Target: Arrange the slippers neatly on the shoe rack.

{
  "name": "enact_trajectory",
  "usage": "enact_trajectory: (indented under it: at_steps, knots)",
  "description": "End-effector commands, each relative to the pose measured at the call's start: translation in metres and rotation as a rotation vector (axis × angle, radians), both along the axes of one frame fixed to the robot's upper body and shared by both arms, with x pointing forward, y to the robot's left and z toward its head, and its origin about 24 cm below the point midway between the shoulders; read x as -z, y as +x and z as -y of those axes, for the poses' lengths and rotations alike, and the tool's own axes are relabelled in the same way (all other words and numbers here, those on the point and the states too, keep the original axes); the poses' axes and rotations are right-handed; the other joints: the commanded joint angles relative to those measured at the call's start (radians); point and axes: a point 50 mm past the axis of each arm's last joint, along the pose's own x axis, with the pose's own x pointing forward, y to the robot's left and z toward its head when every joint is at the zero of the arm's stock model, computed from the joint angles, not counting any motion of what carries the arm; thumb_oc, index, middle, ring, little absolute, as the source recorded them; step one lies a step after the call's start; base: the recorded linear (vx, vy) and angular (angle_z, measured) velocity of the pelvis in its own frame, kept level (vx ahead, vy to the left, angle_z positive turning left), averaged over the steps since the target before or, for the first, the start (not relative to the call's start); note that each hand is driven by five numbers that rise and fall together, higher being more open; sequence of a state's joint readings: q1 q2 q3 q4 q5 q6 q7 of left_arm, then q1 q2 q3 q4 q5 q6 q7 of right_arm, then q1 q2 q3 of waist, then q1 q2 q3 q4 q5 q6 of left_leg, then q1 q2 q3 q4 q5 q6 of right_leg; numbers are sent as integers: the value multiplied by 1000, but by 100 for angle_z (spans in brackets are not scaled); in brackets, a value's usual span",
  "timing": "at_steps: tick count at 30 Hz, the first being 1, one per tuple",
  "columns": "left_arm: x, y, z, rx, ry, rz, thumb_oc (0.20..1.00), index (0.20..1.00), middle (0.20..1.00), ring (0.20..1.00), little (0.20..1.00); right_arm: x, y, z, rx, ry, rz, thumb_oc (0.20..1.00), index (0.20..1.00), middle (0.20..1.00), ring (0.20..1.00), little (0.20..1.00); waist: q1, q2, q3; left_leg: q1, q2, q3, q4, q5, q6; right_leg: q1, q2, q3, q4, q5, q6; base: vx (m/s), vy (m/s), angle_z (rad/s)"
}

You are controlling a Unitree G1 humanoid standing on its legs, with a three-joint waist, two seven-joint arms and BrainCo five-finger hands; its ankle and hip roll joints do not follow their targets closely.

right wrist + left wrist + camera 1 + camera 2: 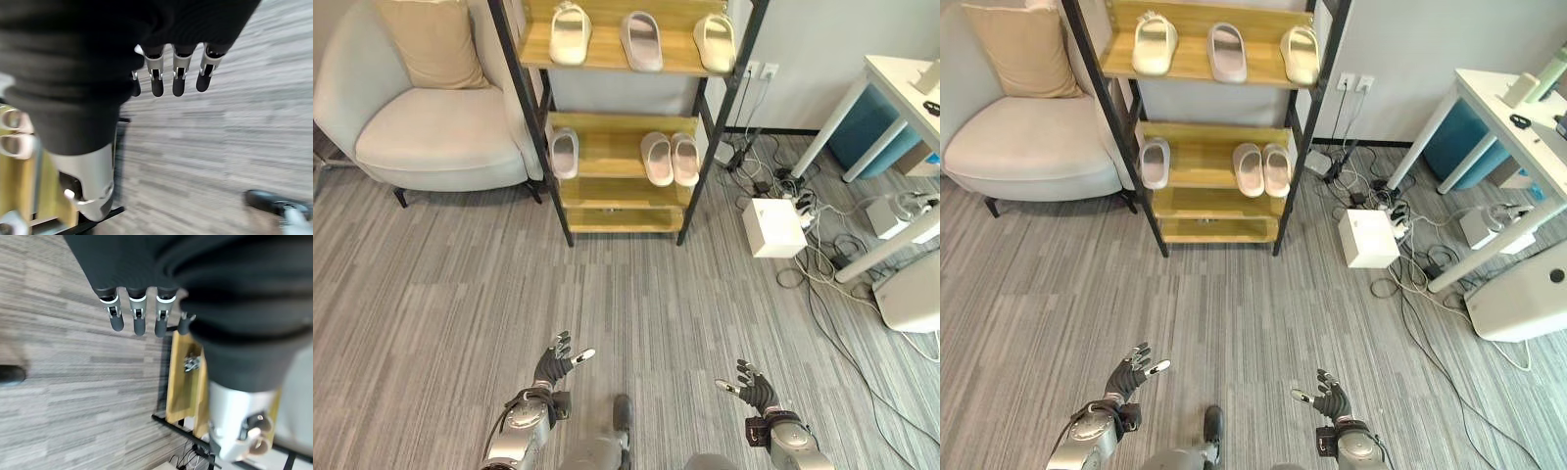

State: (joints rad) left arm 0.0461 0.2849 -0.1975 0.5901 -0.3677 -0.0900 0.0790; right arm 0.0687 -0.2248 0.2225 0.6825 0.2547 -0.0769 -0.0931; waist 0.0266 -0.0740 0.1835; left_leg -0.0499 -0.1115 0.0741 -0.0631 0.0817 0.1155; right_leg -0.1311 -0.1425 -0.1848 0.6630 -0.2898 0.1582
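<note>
A wooden shoe rack point(626, 127) with a black frame stands ahead on the floor. On its top shelf lie three pale slippers point(641, 39), spaced apart. The middle shelf holds a single slipper point(565, 153) at its left and a close pair point(670, 158) at its right. The lowest shelf point(622, 217) holds a small silvery object. My left hand point(554, 364) and right hand point(751, 385) hover high over the floor, well short of the rack. Both are open with straight fingers point(139, 313) and hold nothing; the right hand's fingers point(178, 73) show the same.
A grey armchair point(421, 117) with a beige cushion point(433, 41) stands left of the rack. To the right are a white box point(772, 227), tangled cables point(822, 255), a white table point(901, 88) and a white device point(913, 289). Grey striped flooring point(509, 284) lies between me and the rack.
</note>
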Motion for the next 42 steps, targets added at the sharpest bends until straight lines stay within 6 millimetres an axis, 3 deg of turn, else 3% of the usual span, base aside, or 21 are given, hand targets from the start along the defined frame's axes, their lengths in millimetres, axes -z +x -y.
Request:
enact_trajectory:
  at_steps: [1,2,4,5,6,8,12,14,15,18,19,21,22,23,25,26,31,35,39,40,42]
  knots:
    - [-10,3,2,50,25,61,1000,1000,1000,1000,1000,-10,14,10,2,-25,56,1000,1000,1000,1000,1000,-6,25,16,42,136,47,-6,-84,-104,101,-19,-34,-341,236,17,270,-17,31]
    - [-11,5,4,60,26,69,1000,1000,1000,1000,1000,-11,15,10,5,-25,60,1000,1000,1000,1000,1000,-11,30,19,56,137,43,-9,-93,-108,92,-17,-44,-392,221,4,197,-51,56]
    - [-14,9,7,79,26,85,1000,1000,1000,1000,1000,-12,17,11,5,-32,65,1000,1000,1000,1000,1000,-24,32,26,88,137,36,-15,-117,-117,70,-26,-55,-530,246,-7,322,-128,37]
    - [-16,13,10,90,32,98,1000,1000,1000,1000,1000,-13,18,11,7,-32,68,1000,1000,1000,1000,1000,-38,30,32,121,139,30,-20,-137,-127,25,-43,-52,-638,297,5,274,-132,-6]
    - [-16,13,10,90,31,98,1000,1000,1000,1000,1000,-13,18,11,7,-33,68,1000,1000,1000,1000,1000,-38,32,35,125,141,30,-20,-139,-128,31,-40,-53,-643,299,5,305,-147,-16]
    - [-22,20,12,95,31,130,1000,1000,1000,1000,1000,-12,19,11,7,-35,60,1000,1000,1000,1000,1000,-60,41,46,195,157,17,-24,-183,-149,-49,-66,-47,-739,361,33,477,-245,-7]
    - [-21,20,16,109,25,136,1000,1000,1000,1000,1000,-10,13,14,2,-38,47,1000,1000,1000,1000,1000,-84,32,33,285,179,-9,-10,-255,-172,-33,-67,-38,-726,400,39,392,-220,29]
    - [-20,18,18,102,5,132,1000,1000,1000,1000,1000,-8,9,19,8,-43,38,1000,1000,1000,1000,1000,-96,38,22,285,222,-16,64,-269,-198,-16,-49,-35,-695,388,14,351,-299,54]
    - [-21,18,20,96,-10,137,1000,1000,1000,1000,1000,-9,8,21,9,-43,45,1000,1000,1000,1000,1000,-93,47,25,258,245,-27,159,-240,-212,6,-23,-36,-683,370,-10,259,-306,49]
    - [-22,21,20,69,-24,143,1000,1000,1000,1000,1000,-15,13,25,14,-41,80,1000,1000,1000,1000,1000,-81,31,36,135,224,-85,387,-159,-211,62,4,-38,-696,337,-57,192,-229,19]
    - [-27,26,18,37,-37,169,1000,1000,1000,1000,1000,-16,14,29,30,-48,82,1000,1000,1000,1000,1000,-68,12,47,54,223,-67,414,-138,-211,104,6,-48,-714,309,-70,252,-155,-21]
    - [-29,28,18,26,-39,180,1000,1000,1000,1000,1000,-16,12,32,45,-49,80,1000,1000,1000,1000,1000,-58,7,45,20,249,-22,304,-156,-206,143,8,-57,-738,286,-65,247,-18,8]
    - [-31,30,20,29,-39,190,1000,1000,1000,1000,1000,-16,13,34,55,-56,82,1000,1000,1000,1000,1000,-52,14,47,12,268,-6,228,-128,-211,156,16,-59,-741,277,-62,207,88,19]
    - [-32,32,22,34,-35,197,1000,1000,1000,1000,1000,-17,13,36,66,-64,84,1000,1000,1000,1000,1000,-42,28,54,-9,294,-3,137,-55,-221,171,28,-61,-741,259,-61,191,121,-19]
    - [-36,38,24,39,-30,214,1000,1000,1000,1000,1000,-16,12,42,93,-85,73,1000,1000,1000,1000,1000,-33,40,63,-46,342,21,1,41,-248,210,34,-72,-736,221,-58,269,216,-60]
    - [-38,38,23,40,-28,225,1000,1000,1000,1000,1000,-15,10,41,85,-84,67,1000,1000,1000,1000,1000,-36,48,48,-26,344,23,-13,42,-252,224,34,-69,-727,216,-48,314,312,-68]
    - [-37,30,23,53,-35,219,1000,1000,1000,1000,1000,-12,8,37,83,-75,56,1000,1000,1000,1000,1000,-30,36,14,3,304,44,-16,12,-233,235,-20,-54,-720,237,-12,173,264,-35]
    - [-33,23,14,53,-2,194,1000,1000,1000,1000,1000,-6,6,21,70,-30,30,1000,1000,1000,1000,1000,-12,-1,2,27,226,64,-6,-54,-179,211,-101,-38,-665,277,37,96,326,21]
    - [-33,22,6,34,18,187,1000,1000,1000,1000,1000,-3,7,13,59,-9,15,1000,1000,1000,1000,1000,8,-1,5,40,200,94,-6,-82,-153,169,-135,-79,-577,298,45,29,194,34]
    - [-35,23,4,32,21,197,1000,1000,1000,1000,1000,-3,8,9,48,-2,20,1000,1000,1000,1000,1000,13,1,7,49,201,107,-9,-88,-151,152,-137,-109,-545,302,44,64,157,7]
    - [-36,23,2,29,25,198,1000,1000,1000,1000,1000,-2,6,8,28,-6,11,1000,1000,1000,1000,1000,3,6,11,73,191,107,-16,-94,-143,121,-70,-93,-534,278,26,105,118,0]
